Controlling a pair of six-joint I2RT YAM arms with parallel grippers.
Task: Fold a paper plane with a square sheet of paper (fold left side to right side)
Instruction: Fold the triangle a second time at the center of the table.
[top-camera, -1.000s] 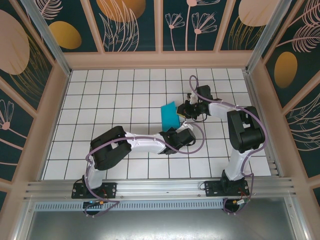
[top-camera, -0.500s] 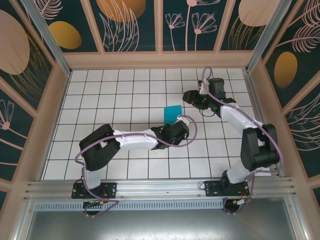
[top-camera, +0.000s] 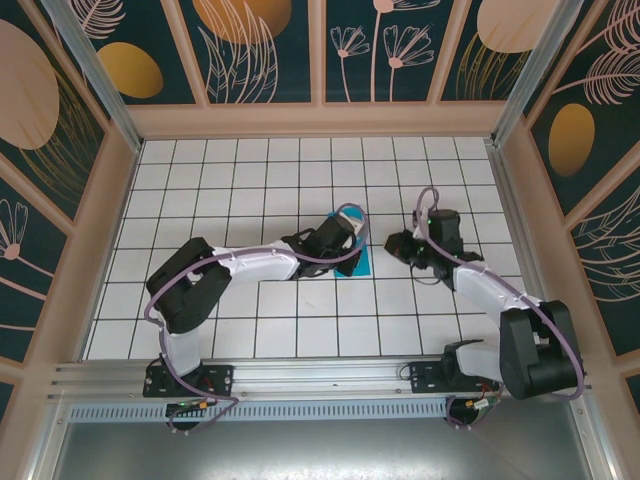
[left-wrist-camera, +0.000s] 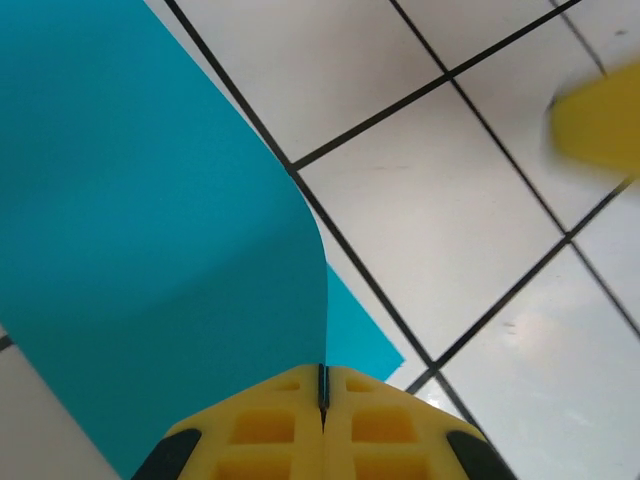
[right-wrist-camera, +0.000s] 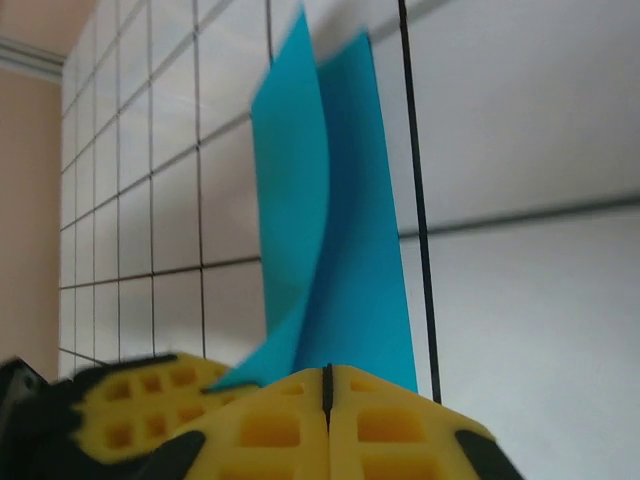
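The square sheet of paper (top-camera: 360, 264) is mostly hidden in the overhead view. The left arm (top-camera: 250, 268) lies across it, and just a cyan-teal sliver shows right of centre on the white tiled surface (top-camera: 250, 170), so its outline cannot be made out there. In the left wrist view the sheet is cut off by the top and left edges. In the right wrist view its lower part sits behind the yellow fingers.

A second ago the paper lay higher in the overhead frame, uncovered, as a tilted rectangle. The right end effector (right-wrist-camera: 328, 375) was at its right edge and the left end effector (left-wrist-camera: 322, 372) was below it. Half a second ago the right one had drawn off toward the upper right. Now the left arm reaches over the sheet, the visible paper sits lower, and the right end effector stands just right of it, apart from it.

The paper is plain and unmarked, and it is doubled over: an upper layer rises in a smooth curve above a flat layer on the tiles. The left end effector is closed, with the curved layer's edge running into the seam between its fingers. The right end effector is closed too, fingers pressed together with nothing seen between them.
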